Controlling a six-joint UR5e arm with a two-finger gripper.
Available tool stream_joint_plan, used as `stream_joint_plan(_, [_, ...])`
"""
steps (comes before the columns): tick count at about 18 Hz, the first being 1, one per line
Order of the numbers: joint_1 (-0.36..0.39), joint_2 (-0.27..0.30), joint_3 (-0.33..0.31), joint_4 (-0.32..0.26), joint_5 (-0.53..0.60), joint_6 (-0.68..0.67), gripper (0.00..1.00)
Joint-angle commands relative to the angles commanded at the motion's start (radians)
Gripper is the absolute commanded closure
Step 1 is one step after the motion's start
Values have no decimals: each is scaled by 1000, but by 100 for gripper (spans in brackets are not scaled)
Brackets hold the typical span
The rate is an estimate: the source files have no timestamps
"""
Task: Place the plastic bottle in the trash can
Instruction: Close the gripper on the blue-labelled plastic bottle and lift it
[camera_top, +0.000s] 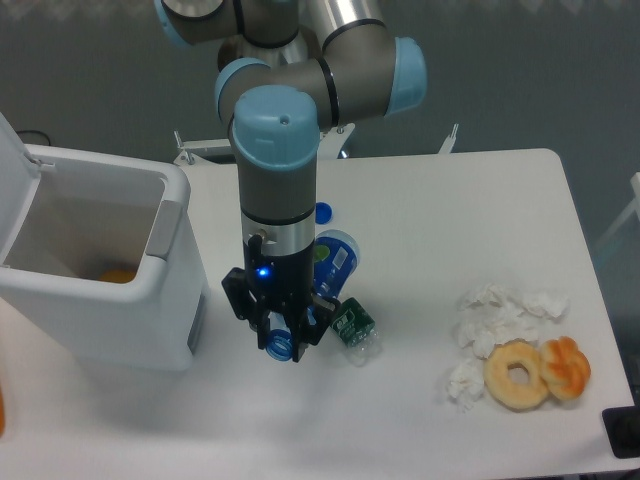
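Gripper (281, 338) points down at a slant from the arm (277, 160), well above the table (450, 200), with its dark fingers set around the neck end of the plastic bottle (334, 262). The blue neck ring shows between the fingertips, and the fingers look drawn in against it, though the wrist hides most of the contact, so the grip seems to be a pinch on the neck rather than a plain touch. A small blue light glows on the wrist just above the fingers.

The plastic bottle lies tilted on its side, its blue-green label and base reaching up and to the right from behind the wrist, its neck down at the fingertips. Just beside it on the right lies a smaller clear bottle (354, 330) with a dark green label, on the table well below the gripper's fingers. A small blue cap (323, 212) sits on the table just above the plastic bottle's base.

To the left stands the trash can (160, 300), white and boxy, its lid raised at the left edge and something orange lying inside. Well apart on the right lie crumpled white tissues (505, 310), a doughnut (517, 375) and an orange pastry (566, 368) touching it.
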Motion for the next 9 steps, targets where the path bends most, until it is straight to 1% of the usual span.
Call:
stream_joint_plan(5, [14,3,3,5,-26,-8,63])
stream_joint_plan(7, [35,6,8,5,-48,-6,63])
stream_joint_plan(9, [44,12,29,5,-80,-17,63])
